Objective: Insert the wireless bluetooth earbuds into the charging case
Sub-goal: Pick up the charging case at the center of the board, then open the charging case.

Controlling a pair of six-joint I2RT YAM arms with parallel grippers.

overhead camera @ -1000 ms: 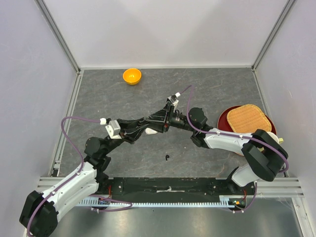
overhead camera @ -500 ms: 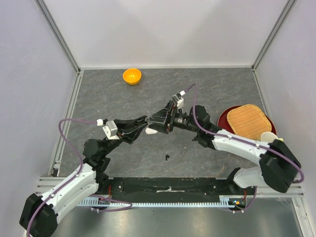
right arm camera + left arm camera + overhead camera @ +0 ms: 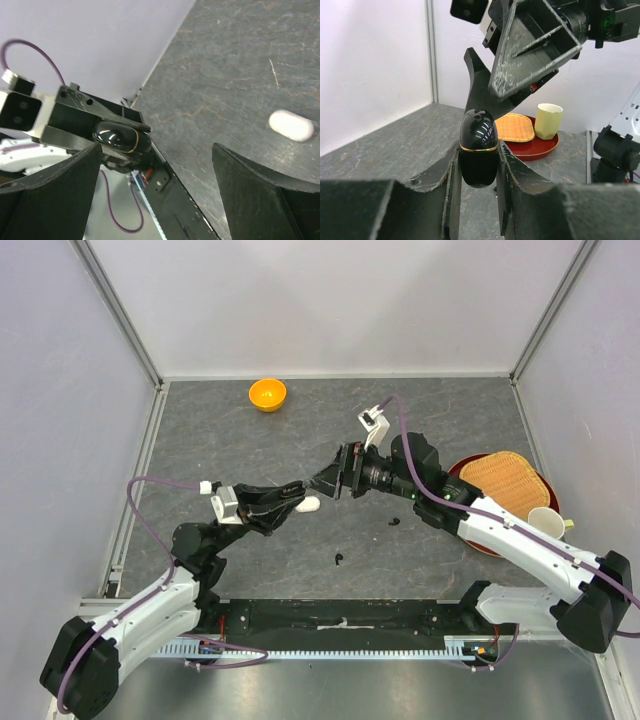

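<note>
My left gripper [image 3: 478,156] is shut on the glossy black charging case [image 3: 478,131], lid closed with a gold seam, and holds it above the table. From above, the left gripper [image 3: 287,500] sits left of centre. My right gripper [image 3: 335,481] is open and empty, its fingers [image 3: 532,47] hovering just beyond the case. In the right wrist view the case [image 3: 121,139] lies near the left finger of the open right gripper [image 3: 156,150]. A white earbud [image 3: 308,504] case lies on the table under the grippers and shows in the right wrist view [image 3: 291,125]. Two black earbuds [image 3: 340,560] [image 3: 394,523] lie nearer.
An orange bowl [image 3: 267,394] stands at the back. A red tray [image 3: 462,478] at the right holds a woven mat [image 3: 505,480] and a cream cup [image 3: 545,520]. White walls enclose the table on three sides.
The right arm has drawn back to the right and its gripper has moved off the case. The left gripper has stayed almost still with the case. A second black earbud now shows.
</note>
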